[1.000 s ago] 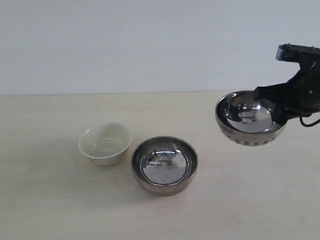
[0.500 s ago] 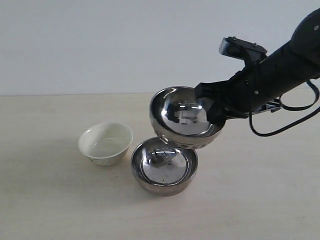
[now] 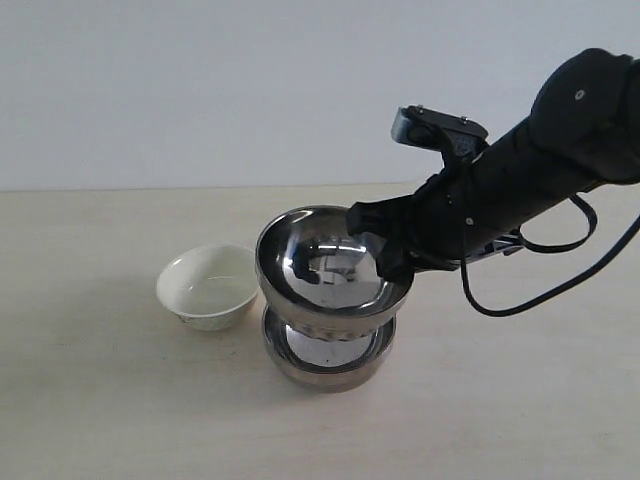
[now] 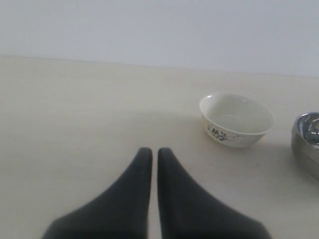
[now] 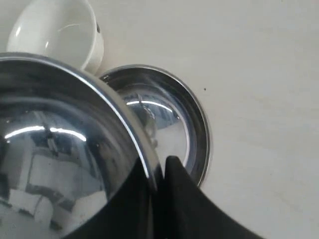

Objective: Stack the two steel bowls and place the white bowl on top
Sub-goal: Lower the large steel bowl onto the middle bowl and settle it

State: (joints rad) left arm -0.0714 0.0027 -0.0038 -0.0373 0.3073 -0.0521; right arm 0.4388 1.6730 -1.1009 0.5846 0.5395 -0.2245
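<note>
My right gripper is shut on the rim of the ribbed steel bowl and holds it just above the smooth steel bowl, which rests on the table. The two nearly line up; I cannot tell whether they touch. The white bowl sits upright to the left of them, showing a dark floral mark in the left wrist view. My left gripper hangs shut and empty over bare table, well away from the white bowl.
A pale wooden table carries everything, with a plain white wall behind. The right arm and its black cable reach in from the right above the tabletop.
The right arm has carried the ribbed steel bowl leftward at about the same height, from the right to directly over the smooth steel bowl. The white bowl has stayed put.
</note>
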